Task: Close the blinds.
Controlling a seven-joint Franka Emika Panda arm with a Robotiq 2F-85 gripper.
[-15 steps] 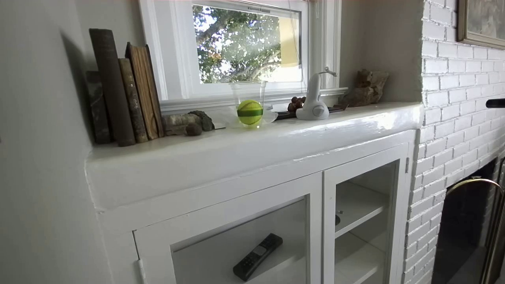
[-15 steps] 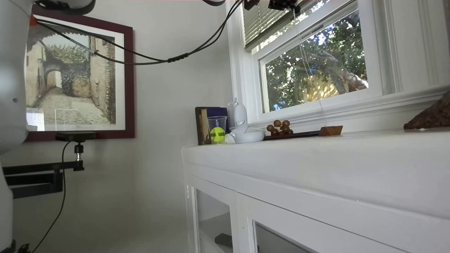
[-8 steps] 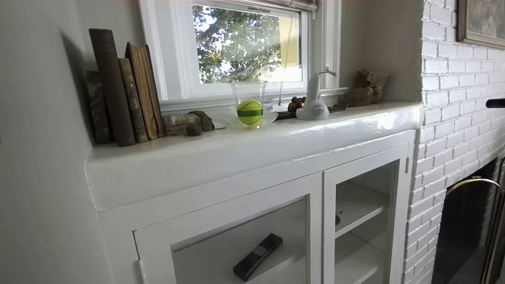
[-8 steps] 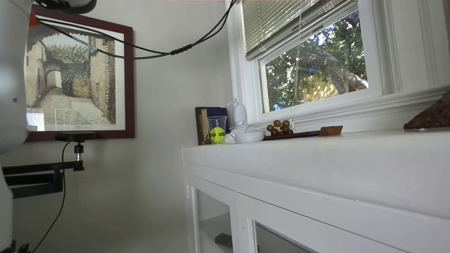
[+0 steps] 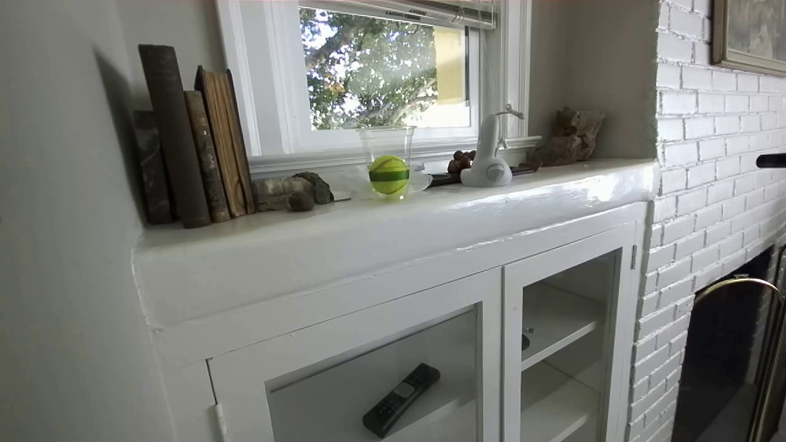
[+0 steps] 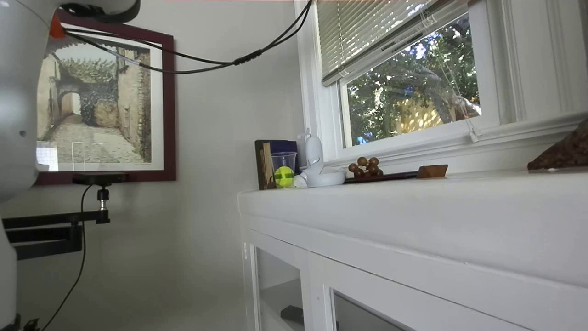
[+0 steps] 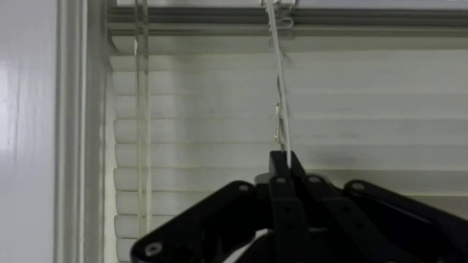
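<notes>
Where behind end effector [image 7: 287, 156], blinds [image 7: 215, 109] visible.

One blind [image 6: 363, 33], one gripper [image 7: 287, 160], one cup [image 5: 387, 143], two cabinet doors [image 5: 492, 344].

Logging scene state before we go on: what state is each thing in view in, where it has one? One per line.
White slatted venetian blinds: partly lowered, well short of fully down
Black pincer: shut on the thin white cord
White lower window sash: looks shut
White-framed glass cabinet doors: closed
Clear plastic cup: upright, yellow-green ball inside
Black oblong handset: lying behind cabinet glass; on/off unclear
Old brown books: standing on end
</notes>
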